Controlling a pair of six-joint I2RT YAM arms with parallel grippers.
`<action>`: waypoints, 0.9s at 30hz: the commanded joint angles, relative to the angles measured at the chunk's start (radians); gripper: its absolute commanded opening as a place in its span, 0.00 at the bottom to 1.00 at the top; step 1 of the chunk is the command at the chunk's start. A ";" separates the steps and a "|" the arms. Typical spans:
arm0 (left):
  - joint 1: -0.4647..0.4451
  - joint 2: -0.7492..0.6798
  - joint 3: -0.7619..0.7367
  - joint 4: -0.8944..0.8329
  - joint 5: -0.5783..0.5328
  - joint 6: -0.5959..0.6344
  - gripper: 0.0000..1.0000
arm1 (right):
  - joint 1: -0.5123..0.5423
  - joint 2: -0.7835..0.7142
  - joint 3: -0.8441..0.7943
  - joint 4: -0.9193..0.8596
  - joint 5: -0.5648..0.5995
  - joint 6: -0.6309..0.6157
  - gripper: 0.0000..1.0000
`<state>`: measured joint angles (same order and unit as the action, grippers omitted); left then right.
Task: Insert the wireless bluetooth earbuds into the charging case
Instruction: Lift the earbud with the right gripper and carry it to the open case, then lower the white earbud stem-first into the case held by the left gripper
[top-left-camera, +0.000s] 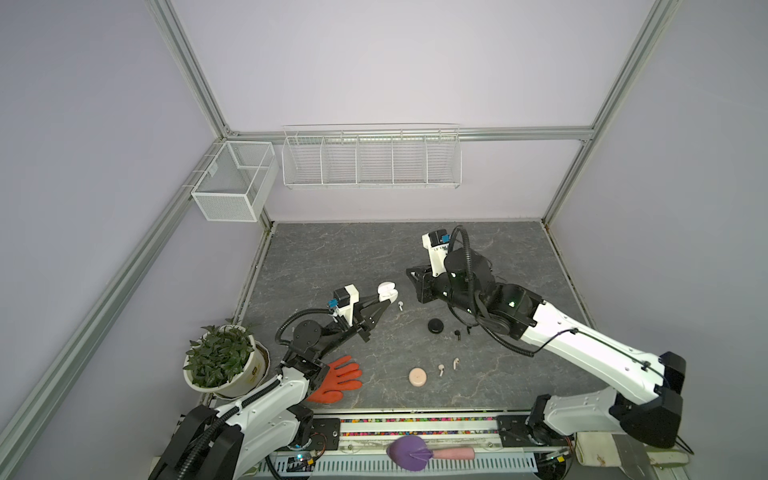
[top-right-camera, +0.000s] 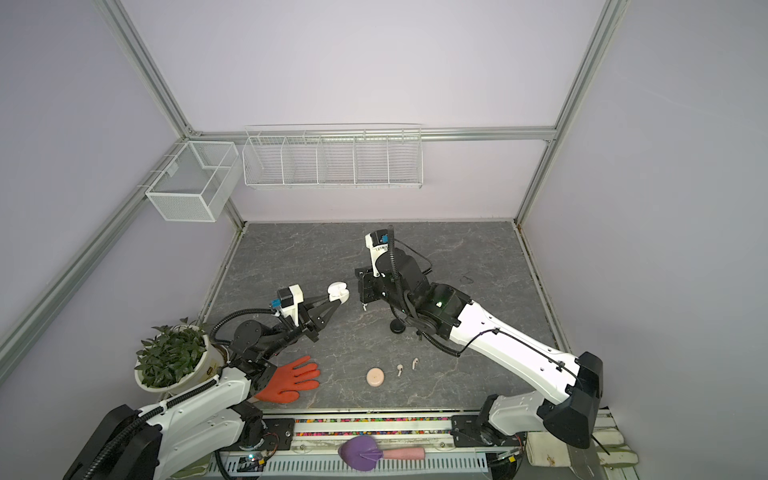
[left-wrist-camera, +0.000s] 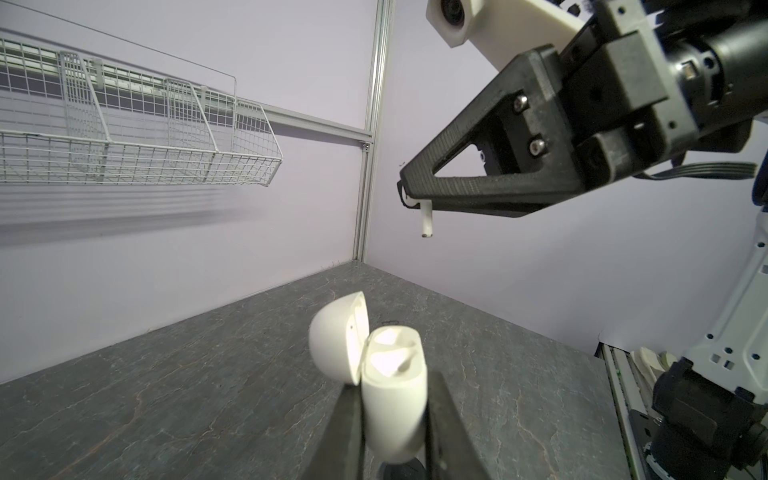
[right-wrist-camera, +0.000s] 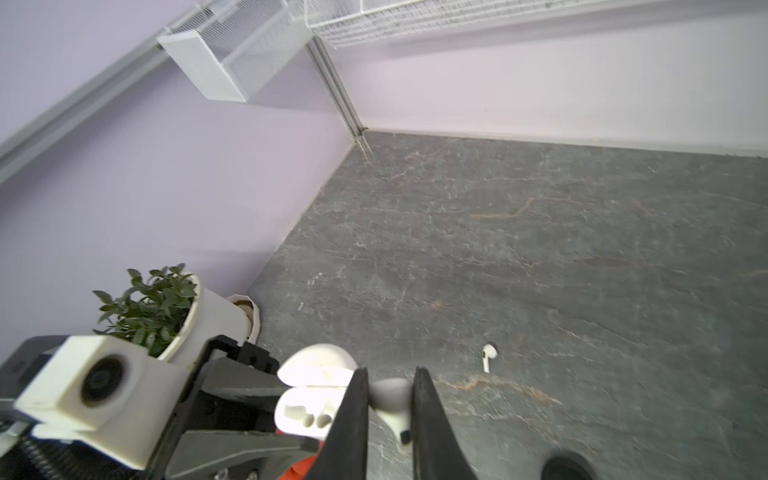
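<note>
My left gripper (left-wrist-camera: 394, 409) is shut on the body of a white charging case (top-left-camera: 387, 291), held off the table with its lid open and both sockets empty (right-wrist-camera: 307, 415). My right gripper (right-wrist-camera: 390, 374) is shut on a white earbud (right-wrist-camera: 395, 409), stem hanging down (left-wrist-camera: 427, 222), just above and to the right of the case. A second white earbud (top-left-camera: 400, 306) lies on the table below. A black earbud (top-left-camera: 457, 333) and two pale pink earbuds (top-left-camera: 441, 368) (top-left-camera: 456, 363) also lie loose. The held earbud is hidden in both top views.
A black puck (top-left-camera: 435, 325) and a pink puck (top-left-camera: 417, 377) sit on the grey table. An orange glove (top-left-camera: 338, 380) and a potted plant (top-left-camera: 222, 359) stand at the front left. Wire baskets (top-left-camera: 370, 158) hang on the back wall.
</note>
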<state>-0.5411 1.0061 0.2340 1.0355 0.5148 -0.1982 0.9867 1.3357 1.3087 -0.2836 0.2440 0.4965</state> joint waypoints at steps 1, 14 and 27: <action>-0.005 -0.004 0.037 0.032 0.029 0.027 0.00 | 0.032 -0.013 -0.043 0.143 -0.031 -0.026 0.07; -0.005 -0.012 0.034 0.067 0.038 -0.003 0.00 | 0.078 -0.013 -0.133 0.315 -0.096 -0.089 0.07; -0.005 -0.026 0.019 0.083 0.025 -0.004 0.00 | 0.095 0.017 -0.140 0.317 -0.077 -0.095 0.07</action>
<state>-0.5438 0.9966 0.2382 1.0801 0.5365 -0.2008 1.0725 1.3415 1.1843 0.0055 0.1608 0.4137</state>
